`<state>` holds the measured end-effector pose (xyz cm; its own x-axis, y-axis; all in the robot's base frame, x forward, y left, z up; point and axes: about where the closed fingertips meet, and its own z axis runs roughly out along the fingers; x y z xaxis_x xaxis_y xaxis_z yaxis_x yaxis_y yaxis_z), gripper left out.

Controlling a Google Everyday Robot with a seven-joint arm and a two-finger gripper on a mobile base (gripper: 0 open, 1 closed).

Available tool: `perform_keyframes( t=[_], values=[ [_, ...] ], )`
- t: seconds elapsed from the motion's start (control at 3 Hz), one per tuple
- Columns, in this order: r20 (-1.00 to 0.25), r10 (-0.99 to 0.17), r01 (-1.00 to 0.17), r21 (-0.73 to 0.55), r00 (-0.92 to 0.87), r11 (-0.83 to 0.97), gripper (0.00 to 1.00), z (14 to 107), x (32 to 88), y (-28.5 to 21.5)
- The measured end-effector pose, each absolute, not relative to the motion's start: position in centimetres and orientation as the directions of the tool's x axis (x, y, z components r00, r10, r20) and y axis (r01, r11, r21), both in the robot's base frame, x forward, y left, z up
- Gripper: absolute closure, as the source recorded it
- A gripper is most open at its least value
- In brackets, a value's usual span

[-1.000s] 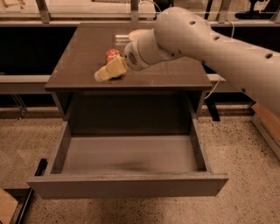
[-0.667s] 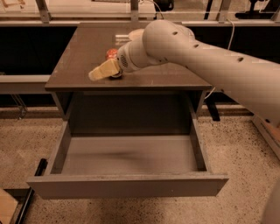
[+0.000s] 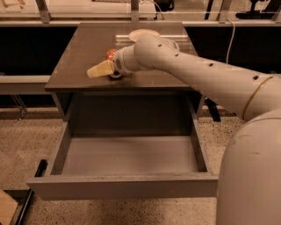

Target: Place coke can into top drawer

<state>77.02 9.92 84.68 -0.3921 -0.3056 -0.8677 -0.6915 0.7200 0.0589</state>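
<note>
The coke can [image 3: 110, 54] shows as a small red patch on the brown cabinet top [image 3: 79, 52], mostly hidden behind my gripper. My gripper [image 3: 97, 70], pale yellow at its tip, lies low over the cabinet top just in front of and left of the can, pointing left. Whether it touches the can cannot be seen. The top drawer [image 3: 123, 186] is pulled fully out below the cabinet top, and its grey inside holds nothing.
A white bowl [image 3: 141, 34] sits on the cabinet top behind my arm. My white arm [image 3: 210, 83] crosses from the lower right over the cabinet's right side. A rail with metal posts [image 3: 44, 11] runs behind. Speckled floor lies on both sides.
My gripper has shifted a little to the left along the cabinet top, and the arm has swung further across the view. The can and the drawer have stayed in place.
</note>
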Motion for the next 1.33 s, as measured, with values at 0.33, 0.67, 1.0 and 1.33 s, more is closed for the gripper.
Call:
perform_keyframes(
  t=[0.33,0.67,1.0,1.33],
  values=[
    [-0.877,-0.274,-0.675,0.074,-0.395,0.734,0.19,83.9,78.7,10.5],
    [-0.876,-0.277,-0.669,0.068,-0.395,0.74,0.41,83.6,78.9,10.5],
    [-0.874,-0.274,-0.679,0.082,-0.401,0.73,0.66,84.7,77.8,9.9],
    [-0.876,-0.294,-0.713,0.078,-0.383,0.697,0.89,87.1,74.9,8.1]
  ],
)
